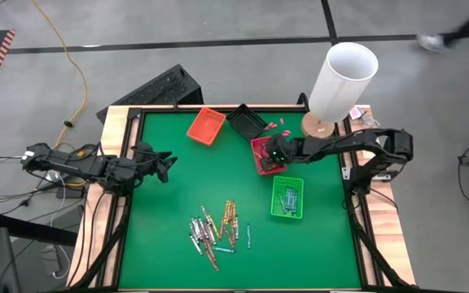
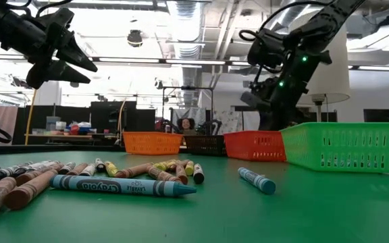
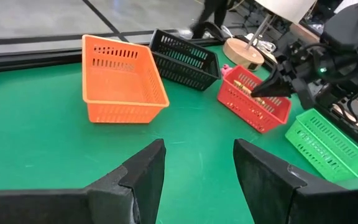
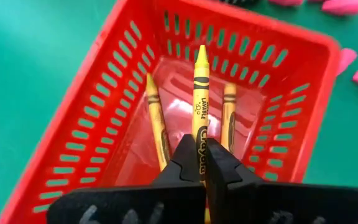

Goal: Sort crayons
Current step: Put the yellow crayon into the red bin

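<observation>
Loose crayons (image 1: 216, 230) lie in a heap on the green table near its front; the low view shows a blue one (image 2: 123, 185) closest. My right gripper (image 4: 202, 163) is over the red tray (image 1: 260, 145), shut on a yellow crayon (image 4: 200, 87). Two more yellow crayons (image 4: 156, 118) (image 4: 229, 115) lie on the tray's floor. My left gripper (image 3: 197, 171) stands open above the table's left part (image 1: 166, 165), with nothing between its fingers. My right gripper pinches the yellow crayon between its two fingers on the wrapped shaft (image 4: 201, 138), toward the blunt end. The fingers slant down from above and cross the crayon. The crayon sticks out forward, with its tip (image 4: 202, 50) pointing into the red tray, above the crayons there.
An orange tray (image 1: 206, 126) and a black tray (image 1: 245, 122) stand at the far side, and a green tray (image 1: 287, 197) with crayons stands near the red one. Pink bits (image 1: 272, 125) lie by the black tray. A white lamp (image 1: 342, 81) stands at the far right corner.
</observation>
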`<state>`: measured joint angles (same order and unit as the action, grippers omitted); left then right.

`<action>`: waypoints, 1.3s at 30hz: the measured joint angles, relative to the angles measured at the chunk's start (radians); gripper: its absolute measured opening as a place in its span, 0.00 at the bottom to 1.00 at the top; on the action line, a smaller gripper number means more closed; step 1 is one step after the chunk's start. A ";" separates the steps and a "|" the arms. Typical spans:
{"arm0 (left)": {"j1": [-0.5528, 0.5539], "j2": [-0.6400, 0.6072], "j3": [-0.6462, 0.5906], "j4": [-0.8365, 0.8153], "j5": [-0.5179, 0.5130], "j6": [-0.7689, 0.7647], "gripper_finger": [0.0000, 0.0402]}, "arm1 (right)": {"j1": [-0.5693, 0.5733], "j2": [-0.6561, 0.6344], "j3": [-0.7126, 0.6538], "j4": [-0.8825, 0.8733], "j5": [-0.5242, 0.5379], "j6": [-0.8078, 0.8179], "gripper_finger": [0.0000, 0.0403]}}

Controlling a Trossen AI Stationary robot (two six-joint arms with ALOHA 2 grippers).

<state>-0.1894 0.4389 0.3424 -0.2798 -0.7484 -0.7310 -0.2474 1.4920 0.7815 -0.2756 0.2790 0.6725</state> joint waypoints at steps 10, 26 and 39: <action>0.000 0.000 0.000 -0.001 0.000 -0.007 0.45 | 0.006 0.001 0.000 -0.008 -0.053 -0.019 0.12; 0.000 0.000 0.000 -0.002 0.000 -0.007 0.45 | 0.014 -0.119 0.110 0.009 -0.219 -0.146 0.19; 0.000 0.000 0.000 -0.001 0.000 -0.007 0.45 | 0.253 -0.090 0.182 0.381 -0.325 -0.689 0.19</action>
<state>-0.1896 0.4389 0.3424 -0.2810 -0.7483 -0.7380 0.0058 1.4017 0.9638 0.1058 -0.0460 -0.0166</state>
